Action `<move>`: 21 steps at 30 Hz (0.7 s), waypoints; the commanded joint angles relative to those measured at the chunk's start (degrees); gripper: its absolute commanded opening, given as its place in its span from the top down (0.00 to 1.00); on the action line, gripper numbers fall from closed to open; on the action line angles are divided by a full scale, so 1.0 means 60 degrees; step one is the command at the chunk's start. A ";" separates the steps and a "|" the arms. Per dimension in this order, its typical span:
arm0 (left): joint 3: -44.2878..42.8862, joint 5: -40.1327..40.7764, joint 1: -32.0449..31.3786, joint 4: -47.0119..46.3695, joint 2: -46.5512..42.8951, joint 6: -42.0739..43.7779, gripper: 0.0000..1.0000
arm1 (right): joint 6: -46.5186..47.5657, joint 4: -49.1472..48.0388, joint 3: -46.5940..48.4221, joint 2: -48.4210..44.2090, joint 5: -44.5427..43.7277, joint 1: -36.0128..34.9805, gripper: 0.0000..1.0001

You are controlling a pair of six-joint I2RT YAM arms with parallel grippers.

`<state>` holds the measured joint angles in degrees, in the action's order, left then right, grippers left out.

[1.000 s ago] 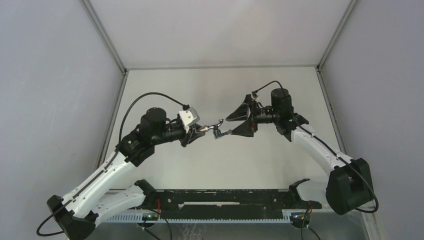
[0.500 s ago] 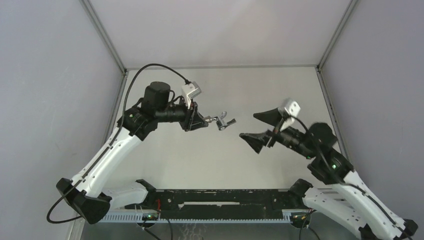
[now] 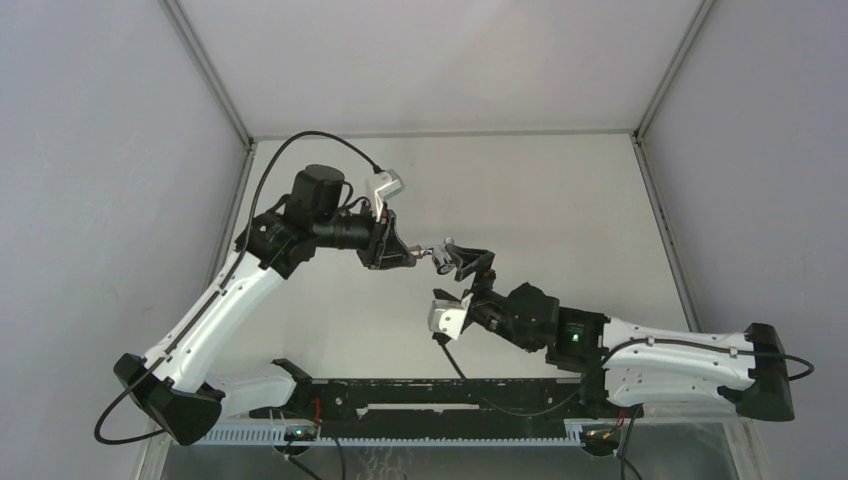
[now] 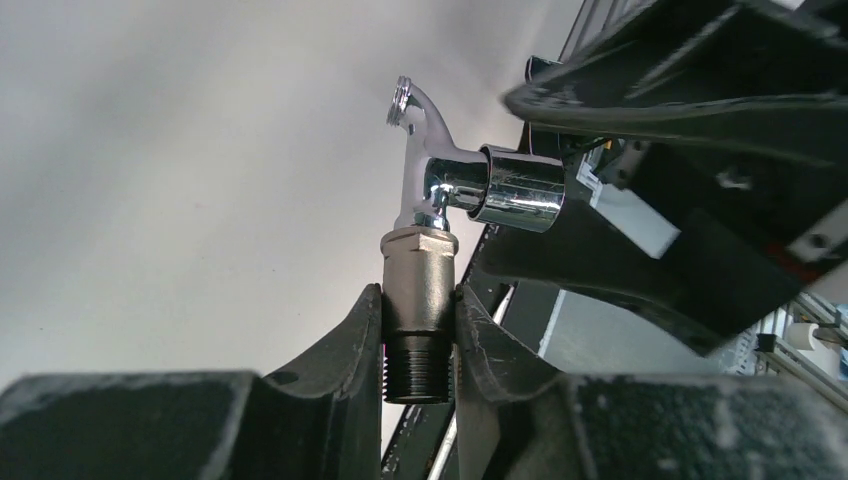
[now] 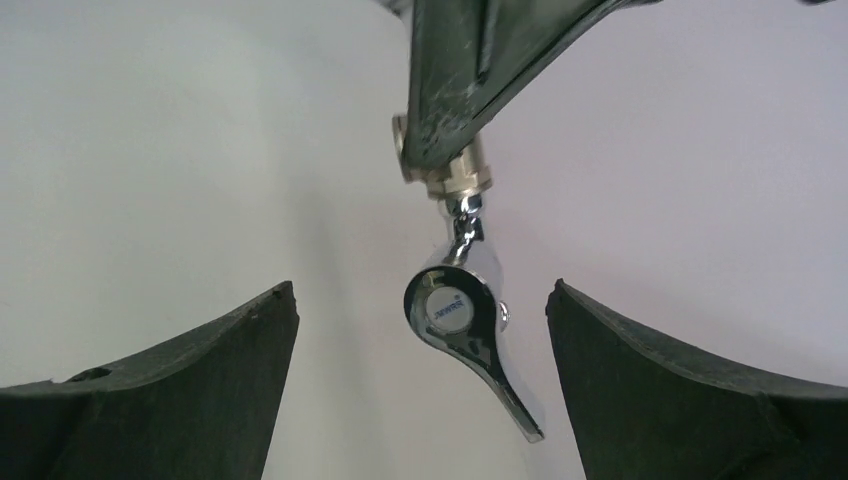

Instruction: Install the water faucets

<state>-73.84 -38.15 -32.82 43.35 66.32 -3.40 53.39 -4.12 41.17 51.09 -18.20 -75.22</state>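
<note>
The joined faucet [image 3: 443, 250] hangs in the air over the table's middle. My left gripper [image 3: 418, 252] is shut on its dull-grey threaded stub [image 4: 418, 300]; the shiny chrome tap piece [image 4: 432, 170] sticks out beyond the fingertips. In the left wrist view my left gripper [image 4: 418, 335] clamps the stub on both sides. My right gripper [image 3: 457, 280] reaches in from the near right and is open. In the right wrist view its fingers [image 5: 200, 360] stand wide on both sides of the chrome lever handle [image 5: 465, 320] without touching it.
A black rail [image 3: 450, 400] runs along the near edge between the arm bases. Grey walls and metal frame posts [image 3: 210, 75] enclose the white table [image 3: 560, 190]. The right arm's forearm [image 3: 660, 355] lies low across the near right.
The right arm swung from the far right down to the near side, and its open gripper now brackets the faucet handle. The left gripper kept hold of the faucet and lifted it slightly farther back.
</note>
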 commanded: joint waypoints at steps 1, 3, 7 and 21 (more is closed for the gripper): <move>-0.0627 -0.0638 0.0033 -0.0065 -0.0133 -0.0015 1.00 | 0.1617 -0.1534 -0.0112 0.0297 -0.0843 0.0279 0.03; -0.0634 -0.0673 0.0029 0.0016 -0.0157 0.0095 1.00 | 0.1431 -0.1482 -0.0108 0.0407 -0.0534 0.0431 0.08; -0.0614 -0.0778 0.0034 0.0134 -0.0143 0.0263 1.00 | 0.0992 -0.1408 -0.0084 0.0474 0.0012 0.0780 0.33; -0.0276 -0.1600 -0.0046 0.0117 -0.0323 0.1181 1.00 | -0.4608 0.1681 0.2007 0.0191 0.5001 0.2451 0.75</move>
<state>-73.89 -42.13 -32.36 47.00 66.06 -0.03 45.34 3.38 45.95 54.30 -6.28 -65.80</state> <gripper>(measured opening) 0.289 0.393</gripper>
